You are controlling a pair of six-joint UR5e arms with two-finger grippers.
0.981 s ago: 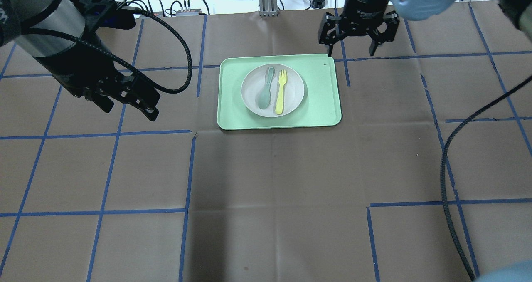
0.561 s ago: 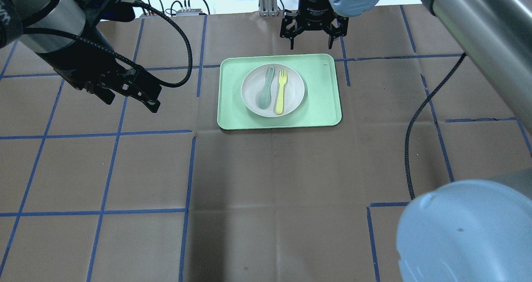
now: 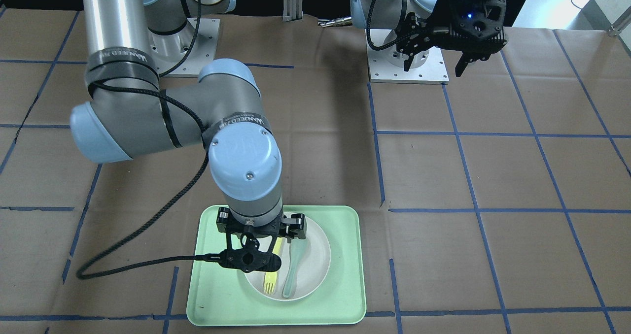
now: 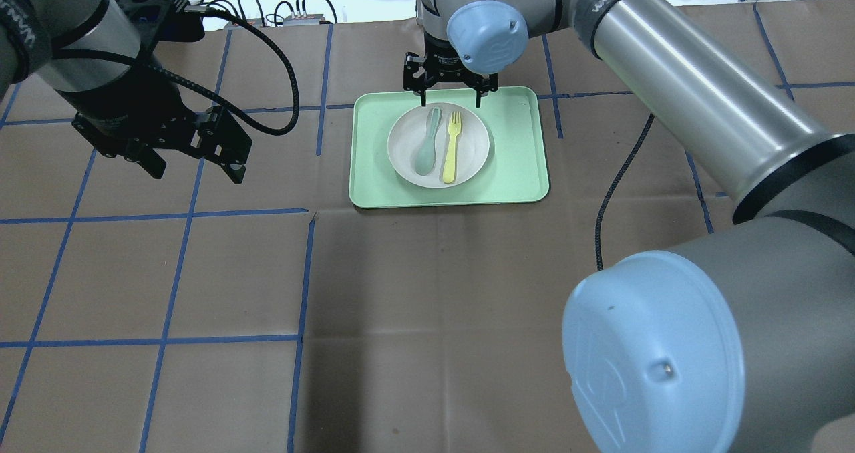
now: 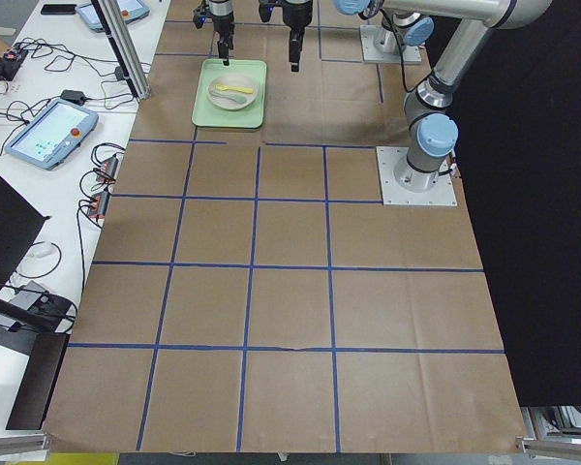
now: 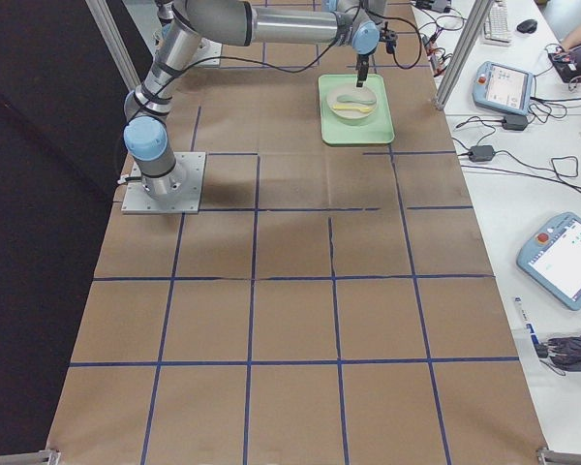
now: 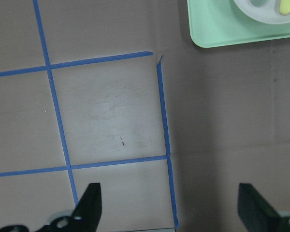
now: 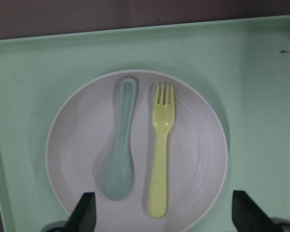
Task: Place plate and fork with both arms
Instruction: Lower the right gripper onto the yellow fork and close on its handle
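Overhead, tray: a pale green rectangular plastic tray (image 4: pixel 521 166) lies flat on the brown paper counter (image 4: pixel 427 292), which is crossed by blue tape lines (image 4: pixel 175 272).
Overhead, plate: the round off-white shallow plate (image 4: pixel 473 147) sits inside the tray, about mid-tray.
Overhead, fork: the slim pale yellow plastic fork (image 4: pixel 452 147) lies on the plate with its tines pointing away from the robot. It is parallel to a grey-green plastic spoon (image 4: pixel 425 149) on its left, and the 2 do not touch.
Overhead, right pincer: the black right pincer (image 4: pixel 451 100) on the silver-grey right arm (image 4: pixel 668 85) hangs over the plate's far rim, its 2 fingers spread wide and gripping nothing.
Overhead, left pincer: the black left pincer (image 4: pixel 198 172) on the left arm (image 4: pixel 73 32) hangs over bare counter well to the tray's left, released and empty.
Front-facing: the right arm's wrist hides the plate's robot-side rim. The fork's tines and the spoon's handle end show below it. The left pincer is high, near its base.
Exterior left: the tray and plate are at the far end, too small to judge either pincer.
Exterior right: the right arm stretches from its base out over the tray.
Left wrist: 2 spread fingertips frame bare counter and tape. A tray corner and a sliver of plate sit at the upper right.
Right wrist: 2 spread fingertips at the lower corners straddle the plate from above. The fork and spoon lie whole between them.
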